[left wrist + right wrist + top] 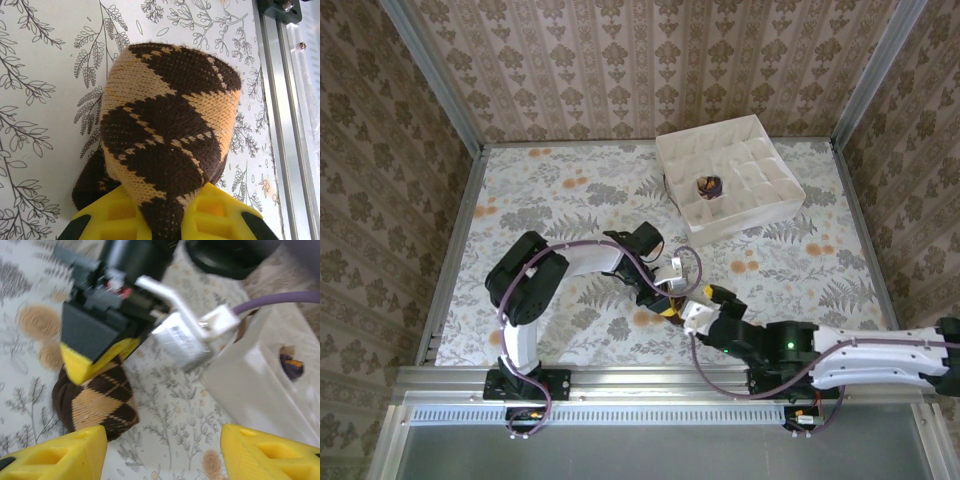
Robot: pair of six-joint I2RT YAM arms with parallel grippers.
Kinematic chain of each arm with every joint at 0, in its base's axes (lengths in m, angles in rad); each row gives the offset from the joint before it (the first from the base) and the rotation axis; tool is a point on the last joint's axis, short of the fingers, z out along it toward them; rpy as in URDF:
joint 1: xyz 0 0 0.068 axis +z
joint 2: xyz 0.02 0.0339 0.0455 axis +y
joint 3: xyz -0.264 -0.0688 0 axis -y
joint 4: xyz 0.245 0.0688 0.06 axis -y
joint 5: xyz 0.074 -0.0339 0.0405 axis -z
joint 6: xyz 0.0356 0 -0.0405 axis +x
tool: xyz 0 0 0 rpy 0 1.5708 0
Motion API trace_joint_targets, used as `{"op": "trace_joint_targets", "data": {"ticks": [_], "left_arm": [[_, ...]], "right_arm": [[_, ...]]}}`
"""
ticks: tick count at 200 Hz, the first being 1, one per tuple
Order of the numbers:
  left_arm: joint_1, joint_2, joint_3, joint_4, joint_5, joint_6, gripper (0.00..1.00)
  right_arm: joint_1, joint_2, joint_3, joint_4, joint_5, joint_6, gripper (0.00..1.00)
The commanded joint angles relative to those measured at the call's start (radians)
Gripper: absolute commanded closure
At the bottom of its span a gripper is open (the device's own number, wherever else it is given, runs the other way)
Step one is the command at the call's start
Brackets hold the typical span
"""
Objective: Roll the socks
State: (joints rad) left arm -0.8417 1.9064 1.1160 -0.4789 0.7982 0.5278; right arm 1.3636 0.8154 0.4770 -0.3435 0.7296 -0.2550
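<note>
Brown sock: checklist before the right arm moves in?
1. Grip: left fingers clamped on the brown sock: ok.
2. Approach: right fingers open, facing the sock: ok.
3. Sock resting on the table: ok.
4. Roll finished and tight: cannot tell; a dark fold sticks out beside the left fingers.
5. Other one: purple sock sits in a compartment of the white box: ok.

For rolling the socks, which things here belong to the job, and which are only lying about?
Belong to the job:
- brown knitted sock with orange-yellow diamonds, clamped in the left gripper
- purple striped sock, balled, in a box compartment

Only lying about:
- white compartmented box
- floral-patterned table
</note>
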Motion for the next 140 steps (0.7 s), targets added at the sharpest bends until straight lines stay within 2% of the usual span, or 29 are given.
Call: {"op": "trace_joint_targets", "data": {"ticks": [1,21,52,106,140], "left_arm": [[-0.002,0.046,0.0,-0.093,-0.011,-0.021,1.0],[-0.002,0.051,0.003,-0.099,-0.004,-0.026,1.0],[0.001,0.062,0.017,-0.118,0.002,-0.024,1.0],[0.001,0.088,0.053,-0.157,0.009,-0.018,1.0],[0.001,0.091,0.056,-0.164,0.01,-0.017,1.0]], "right_arm": [[0.015,0.114,0.047,-0.004,-0.036,-0.022,0.39],[0.025,0.186,0.052,0.024,-0.031,-0.084,0.39],[0.017,0.264,0.045,0.069,-0.02,-0.168,0.33],[-0.012,0.437,0.064,0.134,-0.015,-0.241,0.25],[-0.052,0.508,0.081,0.167,0.001,-0.276,0.24]]}}
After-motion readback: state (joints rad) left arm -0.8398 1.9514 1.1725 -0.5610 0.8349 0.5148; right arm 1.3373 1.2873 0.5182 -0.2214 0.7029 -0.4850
